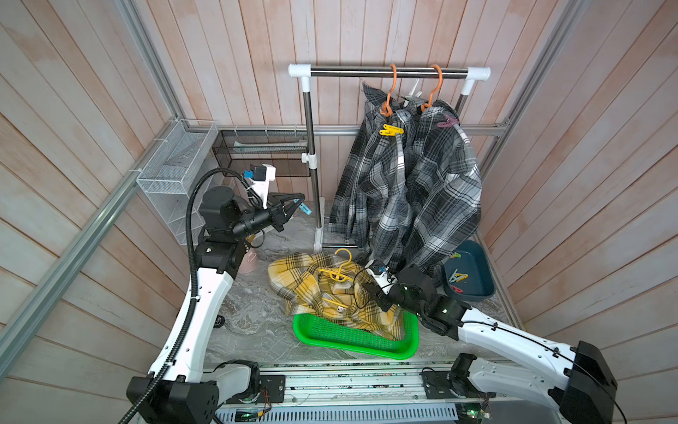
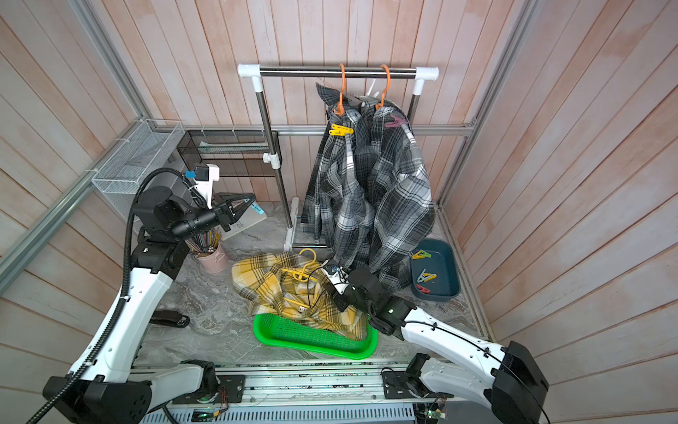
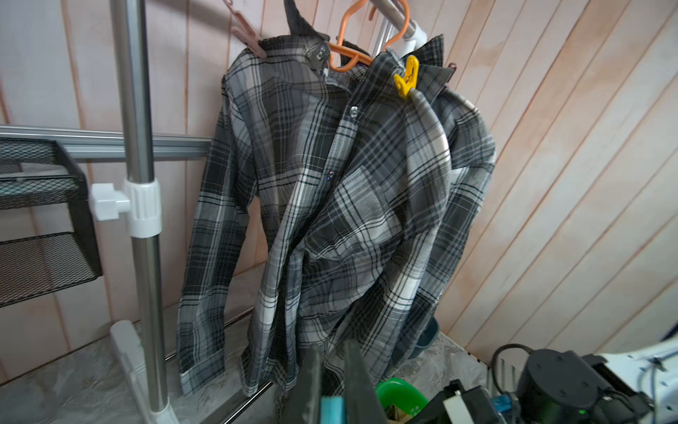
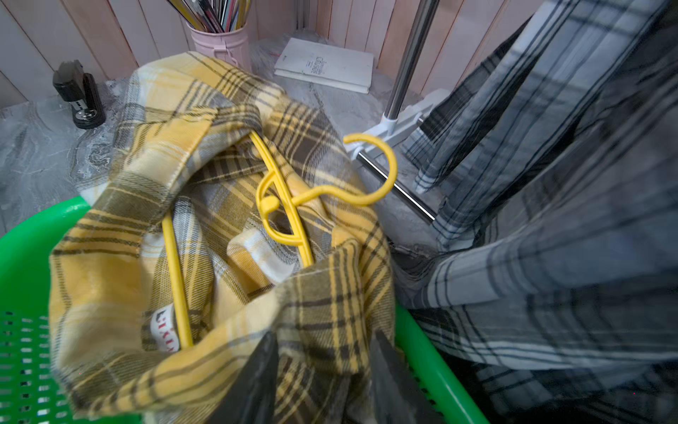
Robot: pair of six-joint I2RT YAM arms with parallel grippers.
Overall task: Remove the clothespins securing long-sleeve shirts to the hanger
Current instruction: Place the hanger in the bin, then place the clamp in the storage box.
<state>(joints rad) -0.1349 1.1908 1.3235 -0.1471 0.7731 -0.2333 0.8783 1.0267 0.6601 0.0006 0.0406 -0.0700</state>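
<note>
Mid-left, the left tool (image 1: pixel 301 202) clamps a teal clothespin (image 1: pixel 305 210); lower centre, the right tool (image 4: pixel 324 341) gapes empty over the yellow plaid shirt (image 4: pixel 110 279). Upper centre, a yellow clothespin (image 1: pixel 392 130) and a mauve clothespin (image 1: pixel 448 122) grip the grey shirts (image 1: pixel 422 191): squeeze their tails squarely, I'd say.

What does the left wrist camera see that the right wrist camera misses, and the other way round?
Only the left wrist view: a yellow peg and a pink peg on the hanging grey shirts, orange hangers, a black mesh shelf, and a teal peg in the left gripper. Only the right wrist view: the yellow shirt with its yellow hanger, a stapler, a pink cup of pencils, a notebook. Both: the grey shirts, the rack pole, the green basket.
</note>
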